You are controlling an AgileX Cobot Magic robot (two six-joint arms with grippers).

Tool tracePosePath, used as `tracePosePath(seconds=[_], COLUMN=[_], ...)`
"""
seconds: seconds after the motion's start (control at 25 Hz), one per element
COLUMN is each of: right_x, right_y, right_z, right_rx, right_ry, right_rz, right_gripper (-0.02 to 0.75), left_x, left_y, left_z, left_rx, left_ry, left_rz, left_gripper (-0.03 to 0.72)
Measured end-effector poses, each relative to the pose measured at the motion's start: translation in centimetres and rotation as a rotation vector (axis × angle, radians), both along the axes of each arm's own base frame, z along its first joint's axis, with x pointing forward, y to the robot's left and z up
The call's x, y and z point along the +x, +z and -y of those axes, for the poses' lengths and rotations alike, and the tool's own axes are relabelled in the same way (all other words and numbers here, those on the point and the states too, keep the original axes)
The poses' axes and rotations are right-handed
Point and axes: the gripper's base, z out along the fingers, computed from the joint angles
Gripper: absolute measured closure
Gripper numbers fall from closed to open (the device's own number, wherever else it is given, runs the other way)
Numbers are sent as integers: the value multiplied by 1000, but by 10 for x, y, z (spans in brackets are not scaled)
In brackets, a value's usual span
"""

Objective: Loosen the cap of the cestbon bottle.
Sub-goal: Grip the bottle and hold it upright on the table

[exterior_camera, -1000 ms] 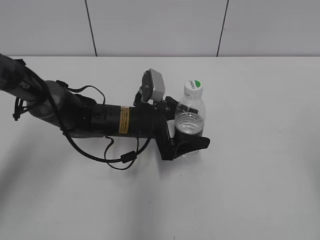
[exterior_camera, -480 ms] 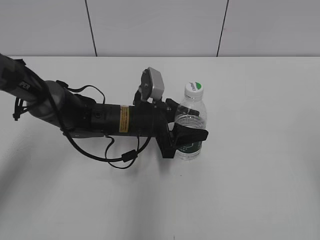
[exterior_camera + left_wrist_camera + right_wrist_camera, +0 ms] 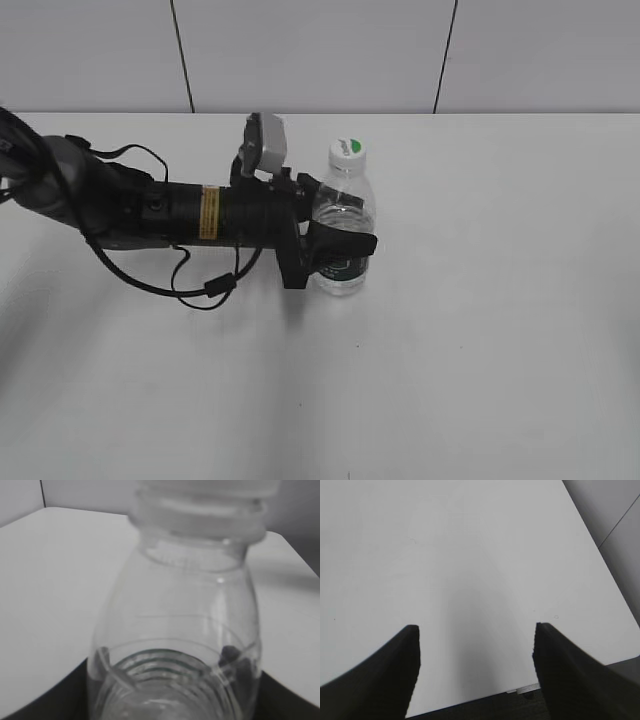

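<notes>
The cestbon bottle (image 3: 347,207) stands upright on the white table, clear with a dark green label low down. Its white cap (image 3: 347,151) with a green mark is on top. My left gripper (image 3: 345,228) reaches in from the left and is shut on the bottle's body, one finger in front and one behind. In the left wrist view the bottle (image 3: 175,625) fills the frame, with the cap's lower edge (image 3: 200,492) at the top and the left gripper (image 3: 172,702) round it. My right gripper (image 3: 475,645) is open and empty over bare table, outside the exterior view.
The white table (image 3: 500,330) runs to a grey panelled wall at the back. The left arm and its loose cable (image 3: 215,285) lie across the table's left half. The right wrist view shows the table's edge (image 3: 485,697) just below the jaws.
My left arm has carried the bottle to the left and a little farther back on the table, still gripped. The bottle stays upright with the cap on.
</notes>
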Motion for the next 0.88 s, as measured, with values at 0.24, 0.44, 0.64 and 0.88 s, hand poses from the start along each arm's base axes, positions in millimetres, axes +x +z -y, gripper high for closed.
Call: tracePosePath(seconds=[0.24, 0.44, 0.64, 0.88], right_x=[1, 3, 17, 48], right_y=[1, 2, 5, 36], right_z=[0, 0, -2, -8], right_rx=[0, -1, 22, 86], right_ry=[1, 4, 11, 26], right_rz=[10, 23, -30, -66], right_gripper=[193, 193, 193, 193], left_x=[5, 5, 5, 6], left_y=[3, 0, -7, -8], left_z=[-11, -11, -10, -10], left_rx=[9, 31, 13, 5], left_ry=[7, 14, 25, 36], left_rz=[-5, -7, -33, -41], left_gripper=[281, 282, 283, 283])
